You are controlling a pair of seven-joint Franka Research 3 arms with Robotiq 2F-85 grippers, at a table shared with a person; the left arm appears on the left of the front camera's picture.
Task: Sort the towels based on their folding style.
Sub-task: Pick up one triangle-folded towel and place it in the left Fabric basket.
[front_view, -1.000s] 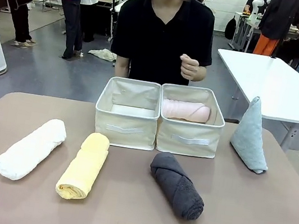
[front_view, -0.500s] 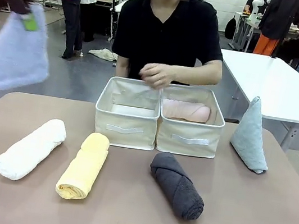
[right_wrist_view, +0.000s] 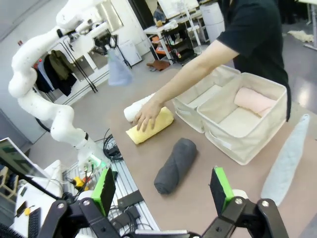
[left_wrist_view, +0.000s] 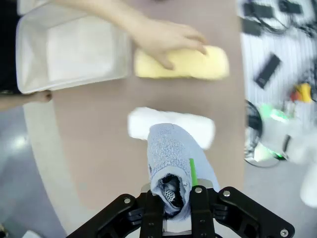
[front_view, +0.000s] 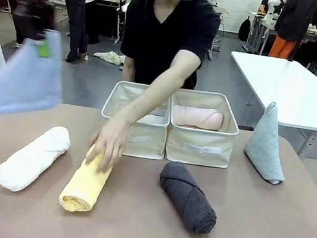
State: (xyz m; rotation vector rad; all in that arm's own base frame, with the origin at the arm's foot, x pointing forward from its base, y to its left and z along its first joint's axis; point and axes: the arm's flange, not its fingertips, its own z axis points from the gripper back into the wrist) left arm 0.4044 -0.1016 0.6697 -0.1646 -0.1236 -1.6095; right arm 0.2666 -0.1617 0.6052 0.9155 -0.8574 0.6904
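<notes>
Six terry towels during sorting. The left claw (left_wrist_view: 173, 198) is clamped on one corner of the lavender-blue towel (left_wrist_view: 171, 153). That towel hangs limp in the air over the left end of the worktop (front_view: 261, 232), above the white roll (front_view: 33, 158). The right claw (right_wrist_view: 162, 191) stands wide and empty at the robot's side of the worktop.

The yellow roll (front_view: 87, 180) lies just beside the white one, with the person's hand (front_view: 108, 144) resting on its far end. The dark grey roll (front_view: 188, 197) lies in front of the right bin (front_view: 199, 149), and the pink roll (front_view: 197, 117) lies inside that bin. The left bin (front_view: 133, 136) appears to hold no towel. The teal-grey towel (front_view: 266, 145), folded to a triangle, stands upright on the worktop near the right bin, not touching it.

Handling, as judged: all six are light, soft and compressible, with a pile that should not slip between pads. A roll is likely to loosen if lifted by one end, so it is best taken across its middle, squeezing the whole coil. A triangle pinched at one corner drapes and may unfold; gripping through all its layers would hold the shape better.
</notes>
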